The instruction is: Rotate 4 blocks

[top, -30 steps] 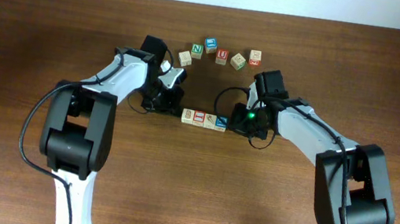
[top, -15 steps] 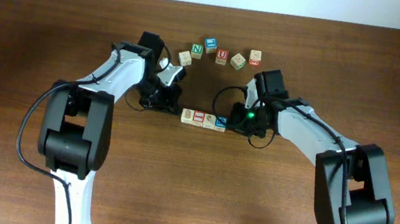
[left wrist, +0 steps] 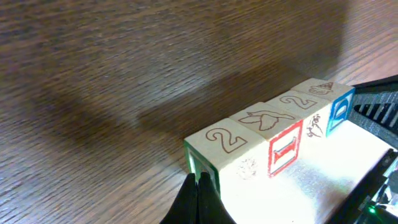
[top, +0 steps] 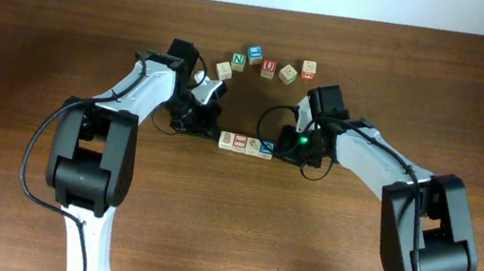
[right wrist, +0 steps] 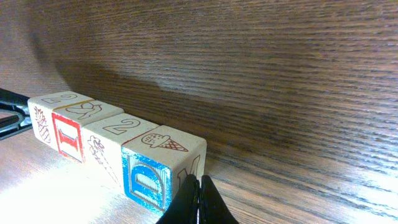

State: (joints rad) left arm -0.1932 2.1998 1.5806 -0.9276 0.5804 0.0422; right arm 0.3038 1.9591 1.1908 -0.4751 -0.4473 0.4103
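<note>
- The four blocks [top: 246, 144] sit in one tight row in the middle of the overhead frame, face to face. The row runs almost left to right, with the right end dipping a touch lower.
- Order from the left of that frame: a pale "2" block [left wrist: 219, 144], the red-bordered block [left wrist: 283, 146], the second pale block [left wrist: 298, 102], then the blue-faced block [right wrist: 146, 177].
- The left end effector [left wrist: 198, 191] is fully closed with nothing between its fingers. Its pinched tips sit right up against the outer end of the pale "2" block, and it looks like contact to me.
- The right end effector [right wrist: 200, 194] is the same deal: closed, empty, tips at the outer lower corner of the blue-faced block.
- My read is that lining up is done and the row is braced from both ends, ready to be swung as one piece on the worktop [top: 228, 230].
- How much of the turn is done, I honestly can't tell. The row lies close to level in the overhead frame, so I'd guess most of the rotating is left.
- The green N cube [top: 238, 59], the red U cube [top: 269, 66] and a few other loose cubes make an arc near the top centre, well apart from the row. The left arm is right beside the leftmost of them.
</note>
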